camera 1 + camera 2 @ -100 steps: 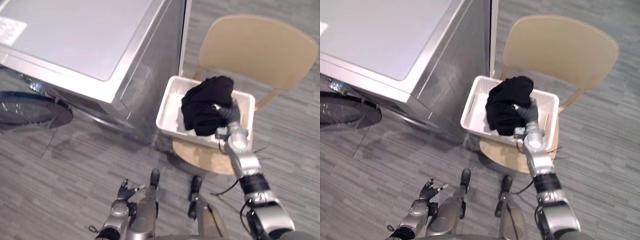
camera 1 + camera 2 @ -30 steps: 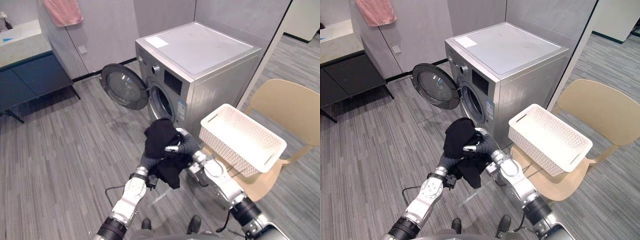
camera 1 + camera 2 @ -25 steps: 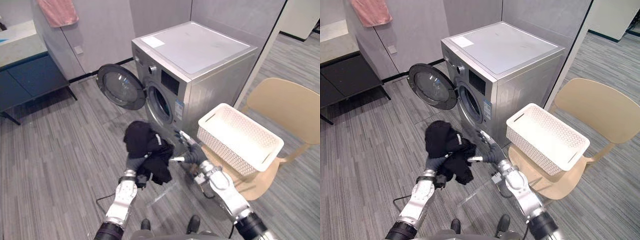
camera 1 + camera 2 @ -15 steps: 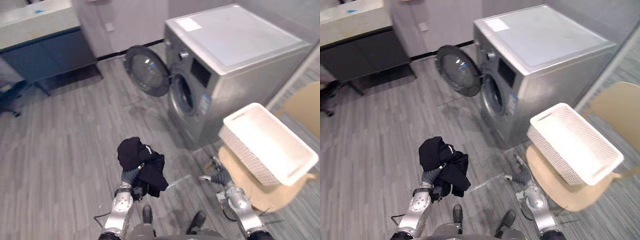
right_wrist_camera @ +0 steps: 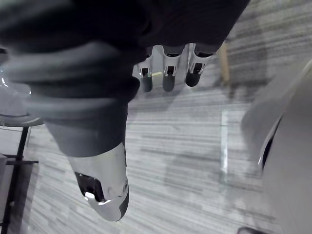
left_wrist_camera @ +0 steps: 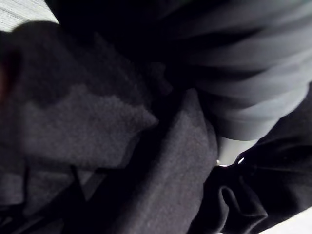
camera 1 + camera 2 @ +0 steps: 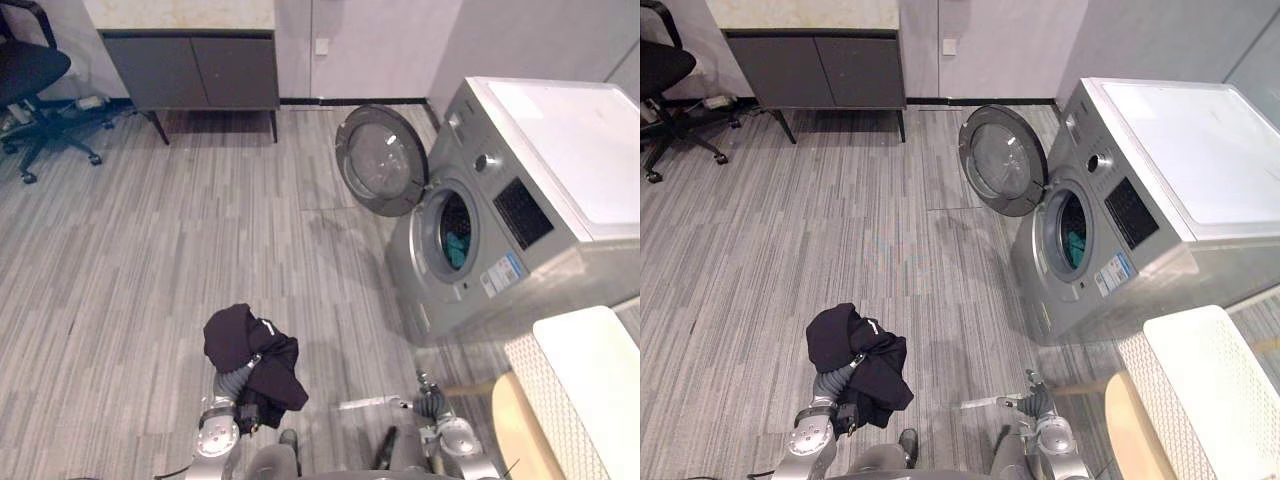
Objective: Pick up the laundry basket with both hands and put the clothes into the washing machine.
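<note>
Clothes (image 7: pixel 240 342) are draping the left hand (image 7: pixel 230 385), well apart from the washing machine (image 7: pixel 520 190), hiding its fingers, but it grips them. Right hand (image 5: pixel 166 74) is hanging slack, empty.

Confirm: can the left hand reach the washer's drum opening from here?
Probably not yet. The left hand, under the black garment, is a stretch of floor away from the drum opening. The door stands open, so only distance is in the way.
</note>
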### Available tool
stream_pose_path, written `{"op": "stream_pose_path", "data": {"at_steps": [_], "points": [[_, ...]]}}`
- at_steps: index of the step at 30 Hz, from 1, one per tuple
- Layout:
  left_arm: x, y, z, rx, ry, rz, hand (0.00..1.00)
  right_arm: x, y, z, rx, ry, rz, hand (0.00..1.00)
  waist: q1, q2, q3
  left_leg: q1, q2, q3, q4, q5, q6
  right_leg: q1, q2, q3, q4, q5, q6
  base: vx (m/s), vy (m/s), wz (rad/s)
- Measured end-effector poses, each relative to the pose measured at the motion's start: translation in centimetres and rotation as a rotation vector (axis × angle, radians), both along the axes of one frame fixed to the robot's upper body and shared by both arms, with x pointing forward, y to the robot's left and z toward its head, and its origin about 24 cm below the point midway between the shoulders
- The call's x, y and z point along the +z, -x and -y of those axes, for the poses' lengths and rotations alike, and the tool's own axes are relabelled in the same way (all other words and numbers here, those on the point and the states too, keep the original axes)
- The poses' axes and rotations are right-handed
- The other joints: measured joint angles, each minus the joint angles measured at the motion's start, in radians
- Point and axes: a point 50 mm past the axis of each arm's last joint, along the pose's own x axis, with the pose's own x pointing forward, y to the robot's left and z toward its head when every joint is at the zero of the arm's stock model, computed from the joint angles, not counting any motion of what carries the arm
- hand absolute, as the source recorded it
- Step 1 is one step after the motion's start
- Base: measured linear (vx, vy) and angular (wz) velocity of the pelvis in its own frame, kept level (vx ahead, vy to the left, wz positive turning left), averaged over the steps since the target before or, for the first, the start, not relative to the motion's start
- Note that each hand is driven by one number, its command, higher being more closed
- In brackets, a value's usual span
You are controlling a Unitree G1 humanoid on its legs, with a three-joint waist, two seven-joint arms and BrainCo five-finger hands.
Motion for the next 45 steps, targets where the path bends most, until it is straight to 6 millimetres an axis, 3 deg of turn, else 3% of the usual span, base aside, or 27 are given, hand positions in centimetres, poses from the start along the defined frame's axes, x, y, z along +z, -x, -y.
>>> {"op": "stream_pose_path", "data": {"at_steps": [2,4,5,7,9,10,11,13,16,17,19,20,21,22,23,24,26,28,30,32,33,35,36,39,41,43,45], "points": [[0.5,-0.8,-0.1,0.003,-0.001,0.027,1.0,0.0,0.1,0.2,-0.011,0.008,-0.005,0.0,-0.02,-0.003,0.016,0.025,-0.009,-0.04,0.013,-0.038,-0.02,-0.01,0.035,0.007,-0.187,0.066,-0.016,0.41,-0.184,0.79],[0.4,-0.7,0.0,0.004,0.002,0.024,1.0,-0.1,0.3,0.7,-0.022,0.021,-0.014,0.0,-0.046,0.004,0.014,0.05,0.001,-0.094,0.06,-0.102,-0.055,-0.005,0.051,0.026,-0.136,0.16,-0.084,0.44,-0.265,0.81],[0.3,-0.6,0.3,0.005,0.013,0.019,1.0,0.0,0.3,1.0,-0.024,0.027,-0.013,0.0,-0.043,0.025,0.014,0.07,0.018,-0.092,0.069,-0.108,-0.07,-0.001,0.062,0.013,-0.109,0.131,-0.086,0.52,-0.267,0.45],[0.2,-0.5,0.9,0.015,0.041,0.018,1.0,0.4,-0.4,1.0,-0.036,0.022,0.01,0.0,-0.036,0.064,0.028,-0.032,0.08,-0.024,0.357,-0.066,-0.146,0.075,0.113,-0.021,-0.126,0.079,-0.118,0.58,-0.285,0.1],[0.0,-0.2,1.1,0.021,0.057,0.012,1.0,0.7,-0.7,0.7,-0.028,0.018,0.03,0.0,-0.011,0.079,0.038,-0.102,0.167,0.055,0.61,-0.009,-0.14,0.183,0.19,-0.013,-0.197,0.064,-0.146,0.53,-0.246,-0.47],[0.2,-0.3,1.3,0.006,0.063,0.022,1.0,1.0,-1.2,0.0,-0.027,-0.001,0.057,0.0,0.014,0.071,0.042,-0.138,0.222,0.127,0.765,-0.03,-0.113,0.26,0.229,0.018,-0.241,0.052,-0.163,0.49,-0.184,-0.76],[0.5,-0.5,1.4,-0.006,0.065,0.037,1.0,1.4,-1.6,-0.2,-0.028,-0.006,0.083,0.0,0.017,0.049,0.047,-0.172,0.232,0.17,0.81,-0.046,-0.089,0.308,0.237,0.04,-0.275,0.048,-0.17,0.48,-0.173,-0.67],[1.1,-1.2,1.9,-0.04,0.073,0.066,1.0,1.7,-2.1,-0.3,-0.037,-0.015,0.107,0.0,0.017,0.015,0.056,-0.248,0.214,0.194,0.733,-0.06,-0.066,0.389,0.238,0.081,-0.343,0.049,-0.17,0.51,-0.133,-0.52],[1.2,-1.6,2.3,-0.059,0.075,0.075,1.0,1.4,-2.0,0.1,-0.056,-0.012,0.089,0.0,0.02,0.01,0.063,-0.282,0.158,0.139,0.547,-0.06,-0.067,0.429,0.233,0.128,-0.369,0.049,-0.17,0.35,0.029,-0.57],[1.2,-1.7,2.5,-0.066,0.074,0.073,1.0,1.1,-1.8,0.2,-0.074,-0.015,0.069,0.0,0.022,0.004,0.072,-0.278,0.105,0.063,0.388,-0.051,-0.081,0.455,0.22,0.162,-0.373,0.048,-0.168,0.35,0.164,-0.85],[1.2,-1.8,2.6,-0.071,0.073,0.072,1.0,0.7,-1.4,0.6,-0.101,-0.011,0.047,0.0,0.035,0.006,0.075,-0.272,0.064,-0.03,0.188,-0.005,-0.126,0.477,0.209,0.212,-0.375,0.033,-0.143,0.38,0.272,-1.0],[1.0,-1.7,2.6,-0.069,0.075,0.064,1.0,0.5,-0.8,1.1,-0.116,0.006,0.031,0.0,0.038,0.028,0.071,-0.255,0.06,-0.089,0.064,0.093,-0.131,0.501,0.216,0.258,-0.375,-0.002,-0.086,0.35,0.338,-1.26],[0.4,-1.2,3.0,-0.065,0.087,0.036,1.0,0.5,-0.5,1.9,-0.117,0.03,0.023,0.0,0.042,0.078,0.054,-0.252,0.098,-0.121,0.038,0.189,-0.136,0.509,0.246,0.299,-0.372,-0.042,-0.044,0.35,0.388,-1.34],[0.0,-1.0,3.1,-0.067,0.089,0.014,1.0,0.4,-0.5,1.6,-0.117,0.021,0.016,0.0,0.047,0.072,0.062,-0.259,0.095,-0.111,0.088,0.216,-0.124,0.516,0.241,0.319,-0.359,-0.075,-0.03,0.26,0.385,-1.09],[-0.4,-1.3,2.4,-0.079,0.058,-0.021,1.0,0.1,-0.3,0.7,-0.117,-0.002,0.006,0.0,0.033,0.028,0.06,-0.253,0.063,-0.061,0.108,0.175,-0.107,0.489,0.188,0.345,-0.307,-0.09,-0.011,0.24,0.356,-0.83],[-0.5,-1.2,2.1,-0.084,0.04,-0.03,1.0,0.0,0.1,0.3,-0.121,-0.014,0.001,0.0,0.033,0.005,0.051,-0.246,0.046,-0.012,0.111,0.149,-0.087,0.453,0.152,0.364,-0.255,-0.1,0.003,0.22,0.299,-0.76],[-0.7,-0.9,1.9,-0.087,0.028,-0.041,1.0,-0.1,0.1,0.0,-0.118,-0.022,-0.003,0.0,0.035,-0.003,0.051,-0.205,0.037,0.081,0.114,0.108,-0.056,0.387,0.108,0.396,-0.143,-0.094,0.012,0.19,0.283,-1.17],[-1.0,-0.3,1.6,-0.083,0.02,-0.06,1.0,0.0,-0.3,-0.2,-0.104,-0.024,0.004,0.0,0.034,-0.003,0.052,-0.155,0.039,0.171,0.101,0.077,-0.04,0.319,0.067,0.357,-0.031,-0.073,0.04,0.14,0.241,-1.5],[-0.8,-0.4,0.8,-0.086,-0.012,-0.058,1.0,0.2,-1.0,-0.9,-0.06,-0.024,0.014,0.0,0.023,-0.003,0.051,-0.097,0.064,0.287,0.076,0.047,-0.025,0.249,-0.003,0.144,0.056,-0.023,0.01,0.11,0.165,-1.51],[-0.5,-0.6,0.2,-0.083,-0.029,-0.046,1.0,0.2,-1.6,-1.4,-0.029,-0.02,0.008,0.0,0.009,-0.003,0.051,-0.052,0.092,0.361,0.039,0.036,-0.028,0.237,-0.036,-0.069,0.047,-0.035,-0.025,0.12,0.075,-1.35],[-0.2,-0.8,0.0,-0.083,-0.037,-0.033,1.0,0.2,-1.7,-1.4,-0.019,-0.012,0.007,0.0,0.006,-0.001,0.051,-0.036,0.104,0.39,0.027,0.032,-0.03,0.235,-0.031,-0.176,0.014,-0.05,-0.029,0.14,0.031,-1.24],[0.0,-1.0,-0.5,-0.065,-0.042,-0.025,1.0,0.2,-1.6,-1.2,-0.015,-0.001,0.004,0.0,0.003,-0.009,0.049,-0.026,0.112,0.433,0.049,0.022,-0.037,0.231,-0.004,-0.252,-0.068,-0.038,-0.047,0.18,-0.038,-0.83],[0.0,-1.1,-0.7,-0.051,-0.039,-0.024,1.0,0.1,-1.4,-0.7,-0.011,0.019,-0.005,0.0,0.005,-0.011,0.046,-0.028,0.128,0.458,0.118,-0.013,-0.038,0.237,0.023,-0.244,-0.109,-0.049,-0.062,0.22,-0.09,-0.93],[-0.1,-1.0,-0.4,-0.05,-0.032,-0.029,1.0,-0.1,-1.0,-0.2,-0.012,0.032,-0.023,0.0,0.004,0.012,0.053,-0.061,0.192,0.438,0.295,-0.029,-0.042,0.291,0.083,-0.193,-0.176,-0.038,-0.062,0.23,-0.147,-0.79],[-0.4,-0.6,-0.1,-0.049,-0.02,-0.041,1.0,-0.5,0.1,0.4,-0.021,0.05,-0.057,0.0,0.011,0.04,0.063,-0.109,0.282,0.364,0.572,-0.01,-0.032,0.392,0.153,-0.145,-0.256,-0.029,-0.072,0.25,-0.055,-0.82],[-0.7,-0.2,0.3,-0.058,-0.005,-0.054,1.0,-0.4,-0.3,0.8,-0.04,0.067,-0.047,0.0,0.018,0.034,0.069,-0.17,0.254,0.265,0.64,-0.075,-0.051,0.415,0.148,-0.086,-0.272,-0.03,-0.072,0.18,0.047,-0.87],[-0.6,-0.5,0.8,-0.076,0.011,-0.049,1.0,0.0,-0.8,1.6,-0.071,0.079,-0.031,0.0,0.012,0.029,0.084,-0.209,0.186,0.177,0.518,-0.091,-0.065,0.413,0.133,-0.033,-0.273,-0.028,-0.069,0.2,0.146,-0.77]]}}
